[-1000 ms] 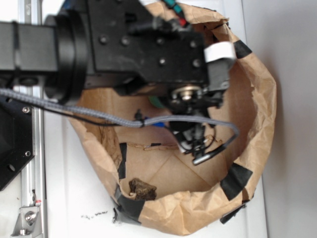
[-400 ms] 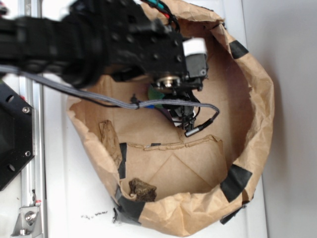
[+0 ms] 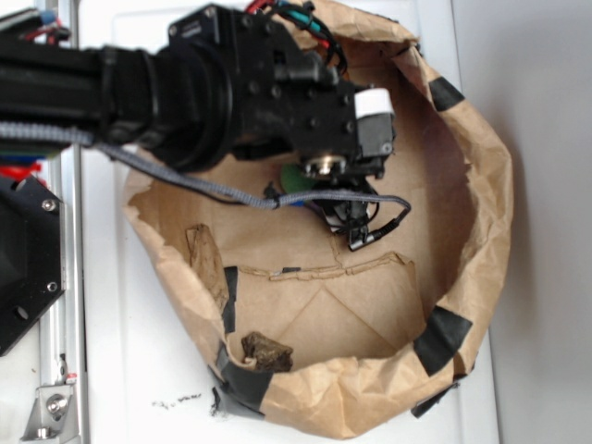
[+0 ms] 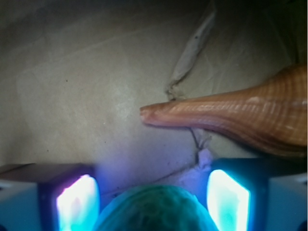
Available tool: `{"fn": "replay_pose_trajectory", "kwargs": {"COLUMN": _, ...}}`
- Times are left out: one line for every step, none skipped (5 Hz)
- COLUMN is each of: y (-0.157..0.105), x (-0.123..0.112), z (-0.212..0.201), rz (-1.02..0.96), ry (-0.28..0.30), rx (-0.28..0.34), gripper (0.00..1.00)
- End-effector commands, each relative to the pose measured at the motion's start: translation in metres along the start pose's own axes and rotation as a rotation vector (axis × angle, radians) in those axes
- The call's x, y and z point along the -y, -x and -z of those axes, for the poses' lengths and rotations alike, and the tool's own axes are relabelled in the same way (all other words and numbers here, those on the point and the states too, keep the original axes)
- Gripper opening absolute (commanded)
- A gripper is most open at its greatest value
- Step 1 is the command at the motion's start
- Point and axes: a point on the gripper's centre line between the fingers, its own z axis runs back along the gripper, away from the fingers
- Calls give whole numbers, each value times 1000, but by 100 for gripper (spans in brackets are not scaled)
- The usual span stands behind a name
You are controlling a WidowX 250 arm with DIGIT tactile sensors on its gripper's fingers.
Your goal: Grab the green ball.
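Gripper (image 4: 153, 197) sits low in the paper bag (image 3: 481, 185), fingers wide apart, the green ball (image 4: 155, 209) between them, ungripped.

Brown paper bag (image 3: 481, 185) patched with black tape (image 3: 442, 338) sits on white tabletop (image 3: 139, 370); long orange spiral shell (image 4: 250, 118) lies inside.

Crumpled matt brown paper bag (image 3: 481, 185); dimpled green ball (image 4: 154, 209); glossy ribbed shell (image 4: 240, 118).
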Motion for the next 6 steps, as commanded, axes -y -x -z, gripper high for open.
{"fn": "replay_pose_trajectory", "kwargs": {"y": 0, "x": -1, "z": -14, "rz": 25, "ry": 17, "rx": 41, "gripper": 0}}
{"fn": "replay_pose_trajectory", "kwargs": {"y": 1, "x": -1, "z": -24, "rz": 21, "ry": 42, "rx": 53, "gripper": 0}}
{"fn": "replay_pose_trajectory", "kwargs": {"y": 2, "x": 1, "z": -41, "rz": 29, "ry": 70, "rx": 71, "gripper": 0}}
{"fn": "replay_pose_trajectory", "kwargs": {"y": -8, "x": 6, "z": -86, "rz": 81, "ry": 151, "rx": 102, "gripper": 0}}
{"fn": "replay_pose_trajectory", "kwargs": {"y": -13, "x": 19, "z": -137, "rz": 217, "ry": 238, "rx": 143, "gripper": 0}}
{"fn": "replay_pose_trajectory", "kwargs": {"y": -10, "x": 32, "z": -163, "rz": 336, "ry": 242, "rx": 143, "gripper": 0}}
